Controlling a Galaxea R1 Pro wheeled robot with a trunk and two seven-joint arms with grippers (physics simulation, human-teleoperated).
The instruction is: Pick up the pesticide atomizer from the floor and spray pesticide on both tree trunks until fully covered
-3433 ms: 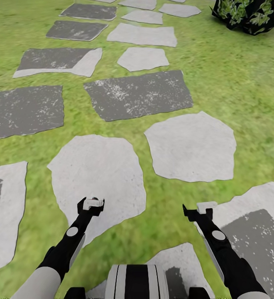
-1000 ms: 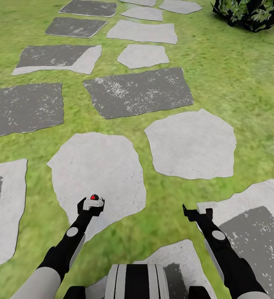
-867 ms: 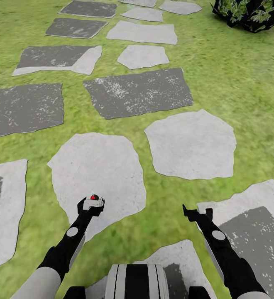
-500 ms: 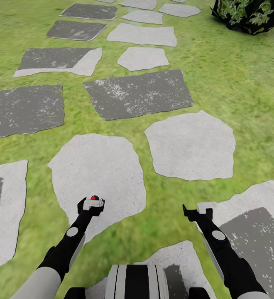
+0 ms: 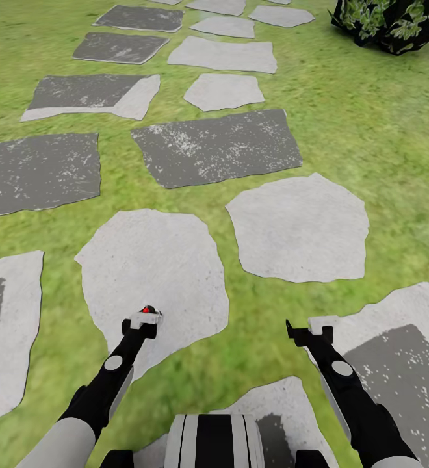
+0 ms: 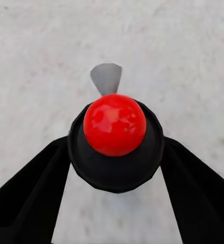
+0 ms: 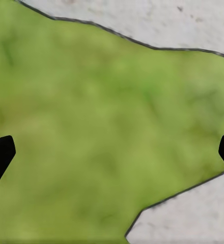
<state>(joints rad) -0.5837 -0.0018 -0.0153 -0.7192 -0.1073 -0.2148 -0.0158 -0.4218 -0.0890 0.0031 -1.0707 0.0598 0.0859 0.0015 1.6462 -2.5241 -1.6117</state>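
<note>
While the robot faces a path of grey paving stones (image 5: 156, 260) set in the grass (image 5: 370, 130), its left gripper (image 5: 144, 318) hangs over a pale round stone at the near left. From the left wrist, both black fingers (image 6: 30, 193) press against the sides of the sprayer (image 6: 115, 145), a black rounded body with a red ball on top and a small grey nozzle beyond it, so the jaws are clamped on it above the pale stone. From the head, only its red tip shows at the fingertips. Further right, the right gripper (image 5: 310, 333) hovers over grass beside a two-tone stone; its fingertips (image 7: 0, 155) sit wide apart, holding nothing. At the far right corner lies dark green foliage (image 5: 390, 23).
</note>
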